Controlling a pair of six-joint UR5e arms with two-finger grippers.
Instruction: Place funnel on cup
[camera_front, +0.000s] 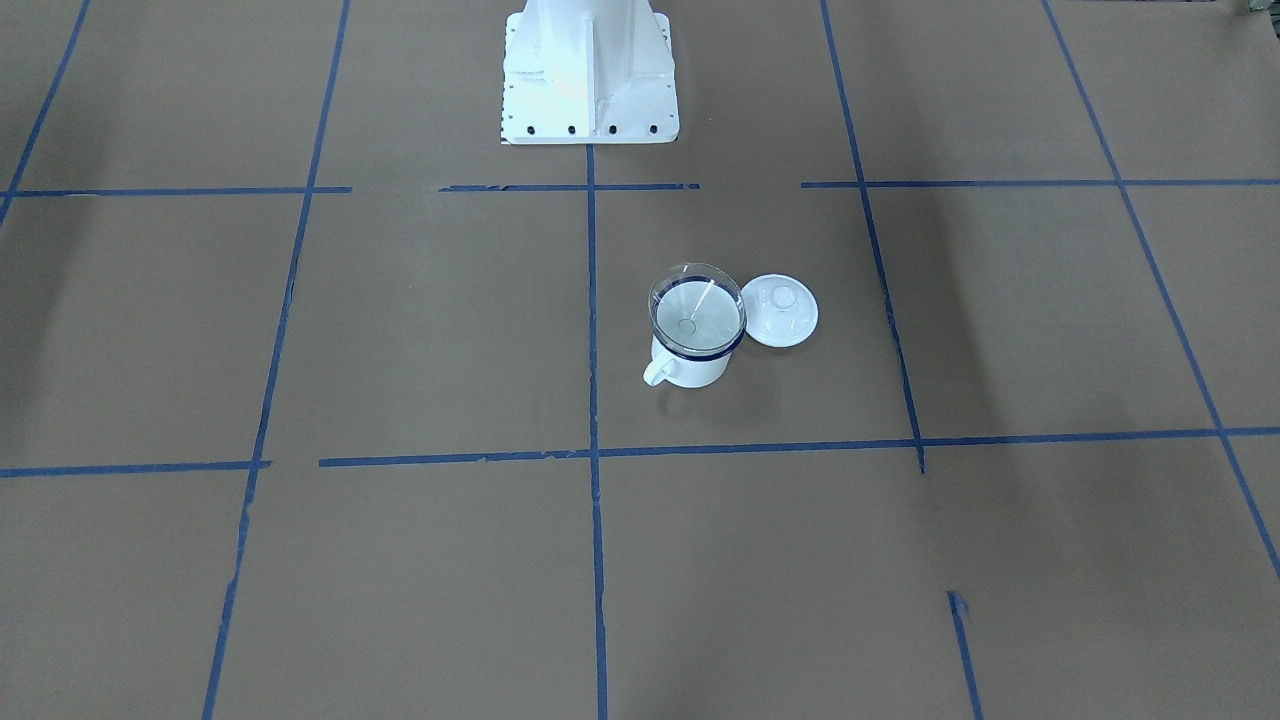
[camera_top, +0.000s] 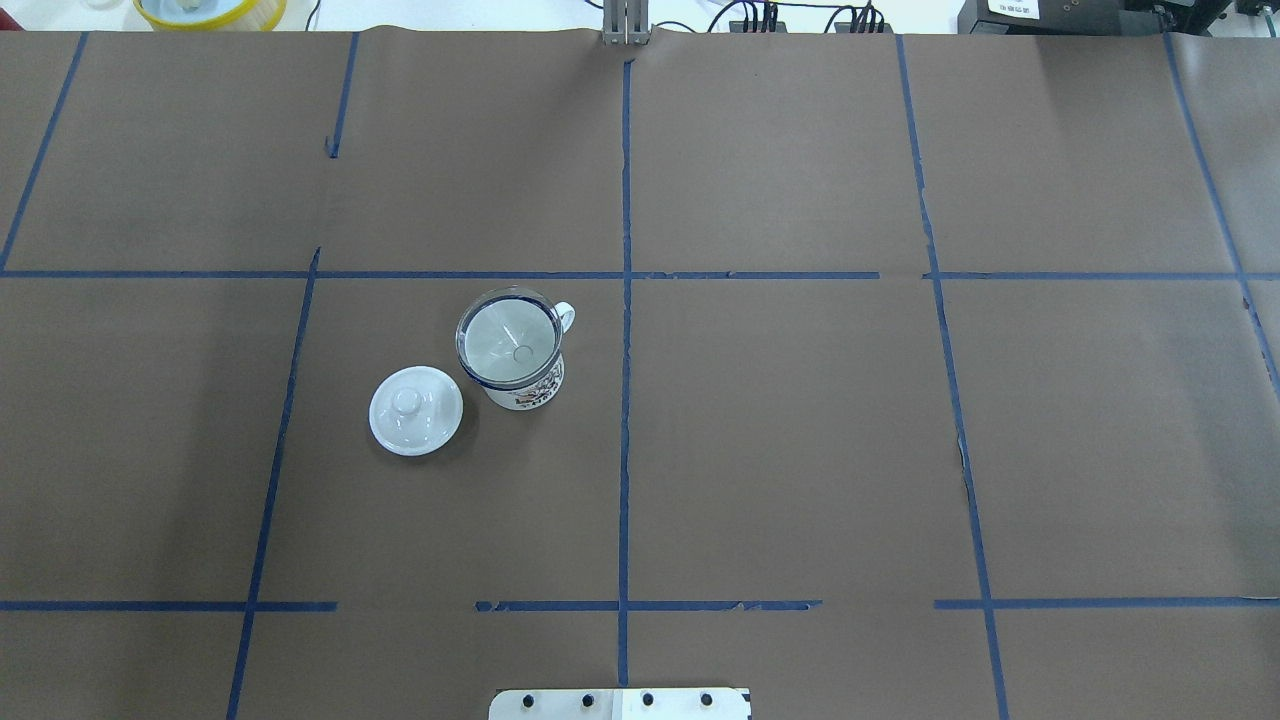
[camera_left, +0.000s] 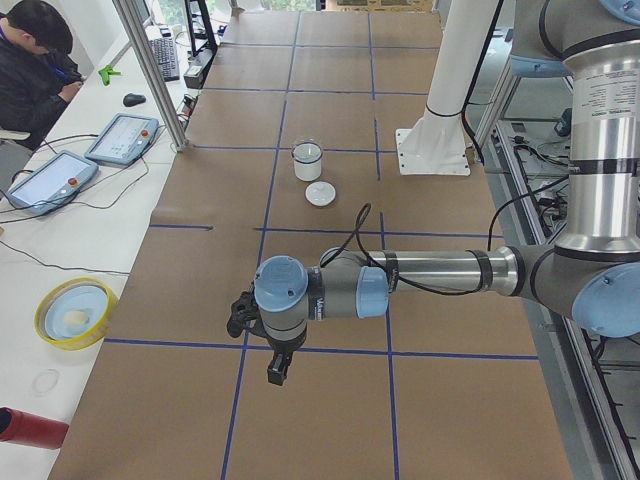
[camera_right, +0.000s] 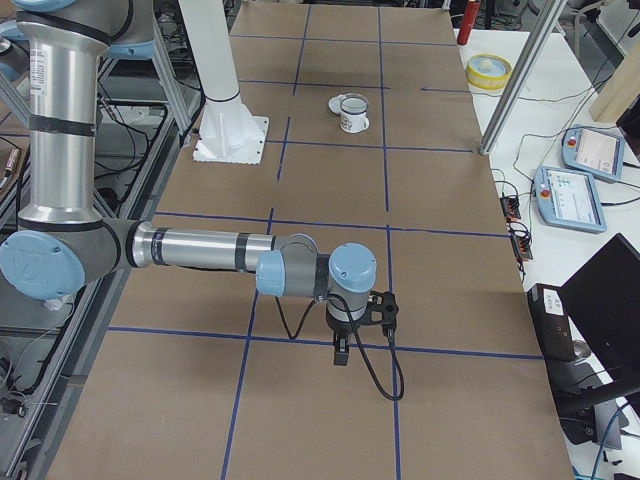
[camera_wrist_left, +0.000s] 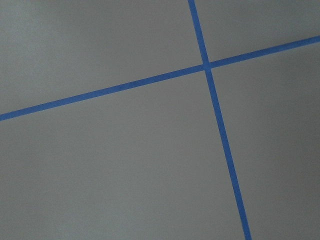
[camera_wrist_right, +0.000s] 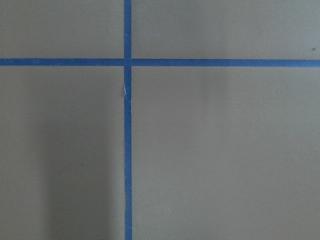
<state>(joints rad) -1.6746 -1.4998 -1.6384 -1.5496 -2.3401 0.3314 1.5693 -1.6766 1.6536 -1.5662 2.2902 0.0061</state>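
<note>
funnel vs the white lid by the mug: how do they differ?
The funnel is clear; the lid is opaque white. The funnel sits in the cup; the lid lies on the table beside it. The funnel dips to a centre hole; the lid has a raised knob. Both are round.

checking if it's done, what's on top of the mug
The clear funnel sits in the mouth of the cup, its cone filling the blue rim. The white lid lies beside it. What lies below the funnel cannot be seen.
</note>
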